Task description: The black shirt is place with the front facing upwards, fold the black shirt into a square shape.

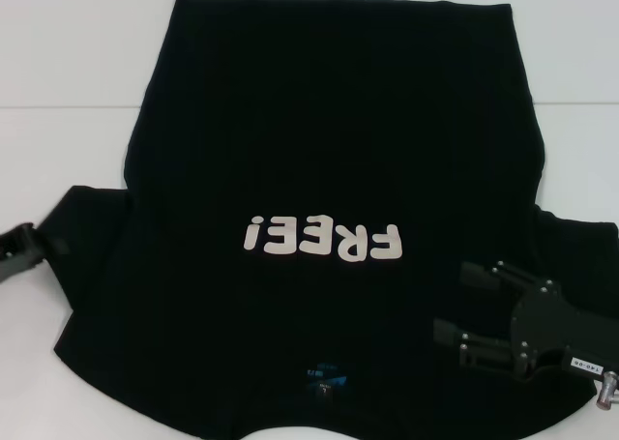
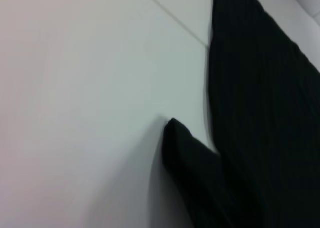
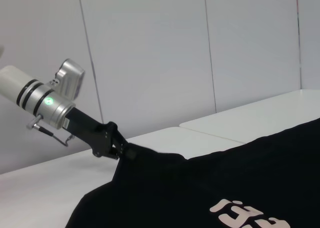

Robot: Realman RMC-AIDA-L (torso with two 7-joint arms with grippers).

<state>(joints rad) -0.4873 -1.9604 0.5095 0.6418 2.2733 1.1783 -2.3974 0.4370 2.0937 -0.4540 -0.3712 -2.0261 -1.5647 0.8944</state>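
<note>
A: Black cotton is covering most of the white table (image 1: 68, 63); the black shirt (image 1: 329, 140) is lying flat, print side up, its "FREE!" lettering (image 1: 321, 239) reading upside down toward the robot and the small blue neck label (image 1: 322, 380) sitting at the near edge.

B: Where is the left gripper (image 1: 39, 239) sitting?

A: It is at the tip of the shirt's left sleeve (image 1: 82, 222), and its fingers are pinching that sleeve edge. From the right wrist view, the left gripper (image 3: 122, 150) is clamping the cloth and lifting the tip slightly off the table.

B: And the right gripper (image 1: 453, 300)?

A: It is hovering over the shirt near the right shoulder, fingers pointing inward toward the print, spread apart and gripping nothing. The lettering is lying just beyond its fingertips and the neck label is sitting nearer the robot.

B: How much room is showing around them?

A: Bare white tabletop is stretching out beyond the left gripper, away from the sleeve, and past the far hem (image 1: 338, 0). A seam (image 1: 58, 106) is running across the tabletop under the shirt. Pale wall panels (image 3: 150, 52) are standing behind the table.
</note>
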